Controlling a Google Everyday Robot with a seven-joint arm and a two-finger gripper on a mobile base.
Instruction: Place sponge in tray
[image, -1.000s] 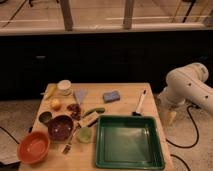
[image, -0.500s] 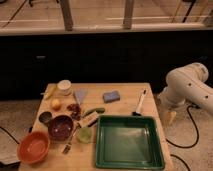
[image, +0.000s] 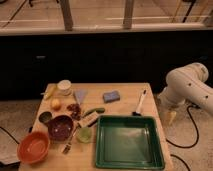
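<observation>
Here, everything sits on a wooden table (image: 125, 89) and is placed by the dark green tray (image: 101, 145), which fills the table's near right corner.

Farthest left of the tray, at the near left corner, sits an orange bowl (image: 34, 146). Beyond it are a small dark cup (image: 45, 117), a yellow banana-like thing (image: 50, 91) and a round orange fruit (image: 56, 104). A white lidded tub (image: 64, 87) stands up-left of the tray near the far edge.

A maroon bowl (image: 60, 127) lies left of the tray, with a fork (image: 68, 145) between them. A pale blue triangular cloth (image: 80, 95) lies up-left of the tray, and some small dark red pieces (image: 75, 108) sit just below it. A small green cup (image: 84, 134) is just beside the tray's left rim. A green vegetable (image: 95, 111) lies near the tray's far left corner.

The blue-grey sponge (image: 111, 96) lies flat on the table beyond the tray's far rim, apart from it and touching nothing.

A white-handled brush (image: 140, 104) lies slanted past the tray's far right corner, its head near the rim.

The white arm (image: 187, 87) stands right of the tray, off the table. Its gripper (image: 171, 117) hangs pointing down just outside the table's right edge, level with the tray's far rim. Its fingers are apart with nothing between them.
</observation>
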